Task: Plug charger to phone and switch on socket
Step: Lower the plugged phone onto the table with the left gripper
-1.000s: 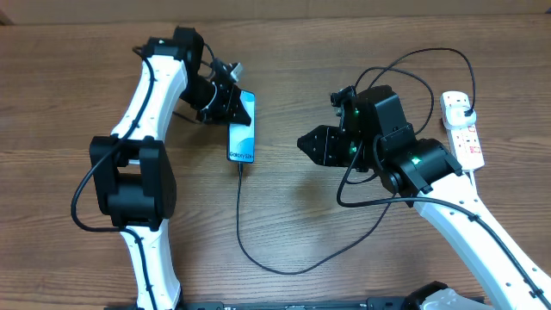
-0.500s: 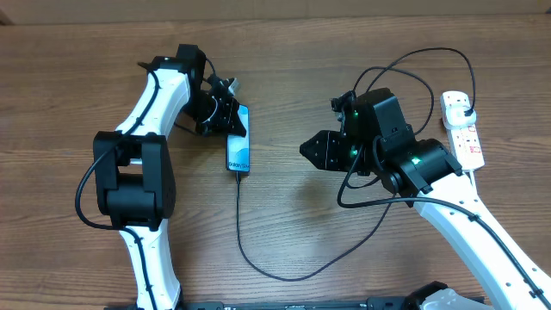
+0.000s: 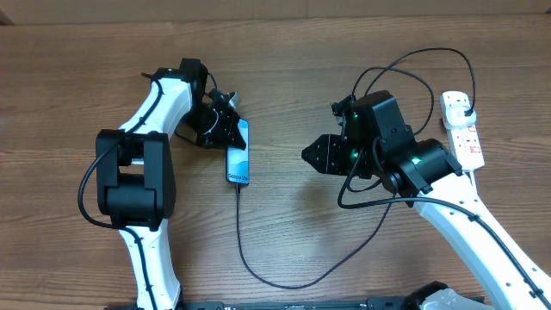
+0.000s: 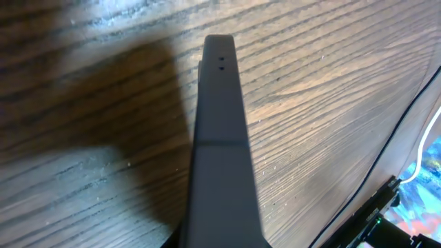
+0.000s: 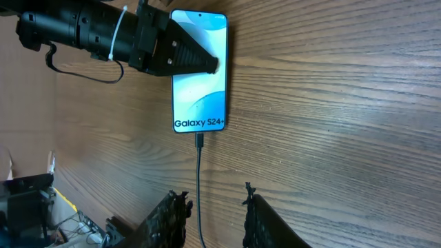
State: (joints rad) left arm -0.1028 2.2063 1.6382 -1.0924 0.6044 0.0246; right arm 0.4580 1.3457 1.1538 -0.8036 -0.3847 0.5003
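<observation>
The phone (image 3: 238, 155) is held tilted just over the wood table with its screen lit, and it also shows in the right wrist view (image 5: 200, 76). The charger (image 3: 244, 232), a thin black cable, has its tip in the phone's near end (image 5: 199, 140). It loops across the table to a black plug (image 3: 466, 107) on the white socket (image 3: 465, 136) at far right. My left gripper (image 3: 231, 131) is shut, its fingers gripping the phone by its side edge. In its own view the held phone's edge forms one dark wedge. My right gripper (image 5: 213, 207) hovers open, empty, the cable passing between its fingers untouched.
The right arm's own black cables (image 3: 405, 69) arc above the table between its wrist and the socket. The left arm's white link (image 3: 159, 95) slants across the table's far left. Bare wood lies around the phone and the cable loop.
The left gripper has lowered the held phone toward the table's front and slightly left, dragging the cable's end with it. The right gripper has hardly moved.
</observation>
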